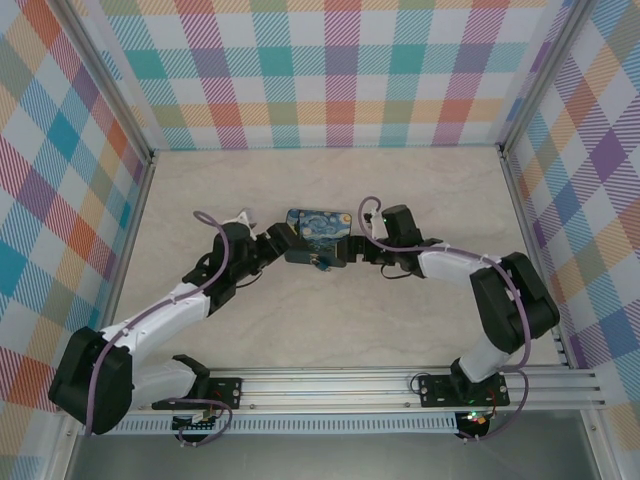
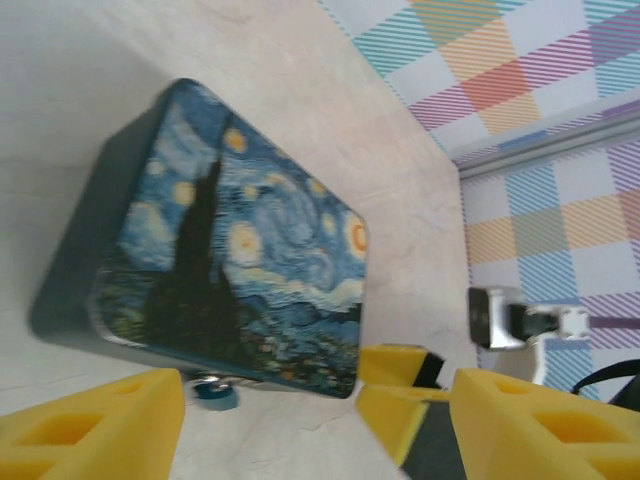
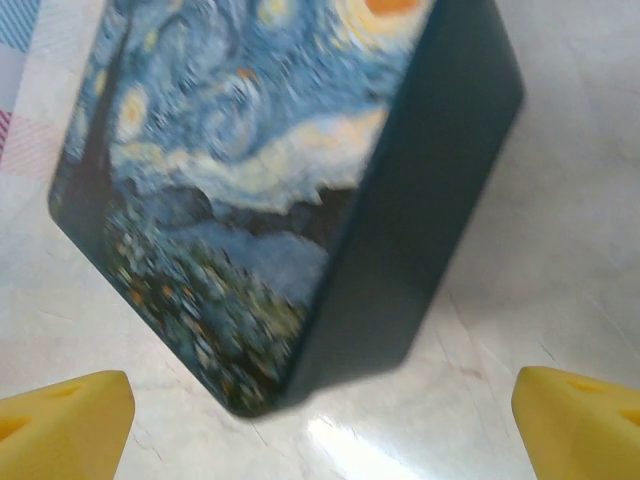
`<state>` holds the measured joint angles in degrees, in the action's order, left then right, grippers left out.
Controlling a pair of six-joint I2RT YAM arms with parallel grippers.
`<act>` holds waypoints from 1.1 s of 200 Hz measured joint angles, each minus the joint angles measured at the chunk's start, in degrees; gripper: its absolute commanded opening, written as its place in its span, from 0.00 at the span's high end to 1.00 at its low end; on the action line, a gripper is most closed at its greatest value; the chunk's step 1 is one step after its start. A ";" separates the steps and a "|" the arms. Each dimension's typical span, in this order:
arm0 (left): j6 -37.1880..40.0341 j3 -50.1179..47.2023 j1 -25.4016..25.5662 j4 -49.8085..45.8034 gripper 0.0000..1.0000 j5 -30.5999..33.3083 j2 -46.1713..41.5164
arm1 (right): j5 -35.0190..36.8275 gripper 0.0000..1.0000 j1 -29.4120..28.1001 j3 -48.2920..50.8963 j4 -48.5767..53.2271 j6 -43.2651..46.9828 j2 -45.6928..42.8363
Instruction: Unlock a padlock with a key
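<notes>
The padlock (image 2: 215,393) hangs from the clasp on the near side of the painted box (image 2: 230,260). It looks to be touching the rim, though blur hides its shackle. From above it is a blue speck (image 1: 319,263) at the box's (image 1: 318,225) near side, between the two grippers. The key is too small for us to pick out.

We judge that this spot explains the arms' pose. The left gripper (image 1: 283,245) and the right gripper (image 1: 362,252) close in from opposite sides, so that one could steady the lock while the other works the key. Both sets of fingers stand apart and hold nothing. The left gripper (image 2: 320,420) has its yellow fingers spread toward the picture's corners, with the padlock just beyond its left fingertip but not clamped. The right gripper (image 3: 320,430) is spread wider, with bare table between its fingers. With nothing in either grip, we judge the unlocking not yet done.

The top view gives us the layout: both arms bent inward and meeting at the box in the middle of the table. The left wrist view adds how the padlock sits against the box. It also shows a yellow-and-black part beside a silvery block, which we take for the other arm. The right wrist view shows the box's (image 3: 280,200) dark side wall and blurred lid up close.
</notes>
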<state>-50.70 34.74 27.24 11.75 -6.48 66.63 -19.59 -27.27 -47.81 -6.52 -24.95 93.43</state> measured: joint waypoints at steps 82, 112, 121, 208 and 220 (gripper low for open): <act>2.25 -1.97 -10.21 -4.13 0.23 -7.61 -0.35 | -9.66 0.03 2.49 -14.45 -1.68 2.34 13.11; 2.58 -1.95 -11.32 -4.11 0.23 -9.38 1.07 | -14.19 0.03 3.23 -20.52 -3.61 3.21 19.52; 2.62 -1.88 -11.45 -4.11 0.23 -9.66 1.60 | -15.41 0.03 3.37 -22.43 -4.39 3.10 21.42; 4.07 4.13 -11.69 -2.80 0.34 -14.34 6.91 | -8.28 0.09 4.44 -16.83 -3.72 10.23 11.93; 4.11 5.70 -11.69 -2.29 0.35 -15.28 8.63 | -8.02 0.13 4.66 -12.59 -3.78 11.50 6.58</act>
<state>-46.59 40.45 15.55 9.45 -21.76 75.26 -27.62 -22.61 -60.40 -10.31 -13.45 100.01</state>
